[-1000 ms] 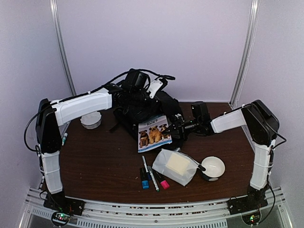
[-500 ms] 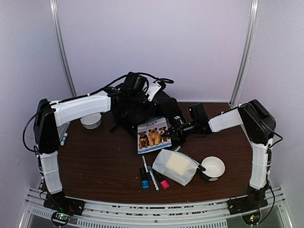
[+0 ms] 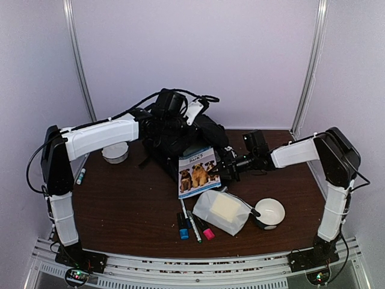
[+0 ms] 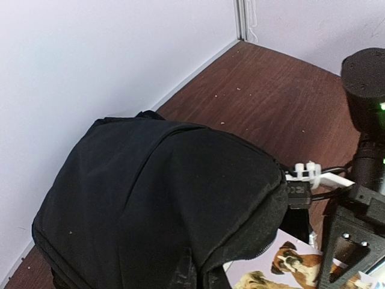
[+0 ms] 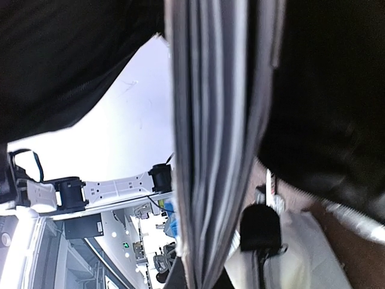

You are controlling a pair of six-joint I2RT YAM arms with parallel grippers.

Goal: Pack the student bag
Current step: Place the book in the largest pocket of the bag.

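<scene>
The student bag [image 3: 161, 144], a big black backpack, lies at the back middle of the table. My left gripper [image 3: 180, 120] is at its top, shut on the black fabric and holding the flap [image 4: 180, 180] up; its fingers are hidden by the cloth. A thin book with dogs on the cover [image 3: 198, 171] leans at the bag's mouth and shows under the flap's edge [image 4: 289, 271]. My right gripper [image 3: 224, 169] is shut on the book's right edge. The right wrist view shows the book's pages [image 5: 216, 150] edge-on.
A translucent white pouch [image 3: 221, 211] lies in front of the book, with several markers [image 3: 192, 226] beside it. A white bowl [image 3: 269, 212] sits at the front right. A round white container [image 3: 115, 152] and a marker [image 3: 81, 176] are at the left.
The right gripper and the book have shifted slightly to the right and toward the front. The left arm keeps holding the bag's flap in nearly the same place.
</scene>
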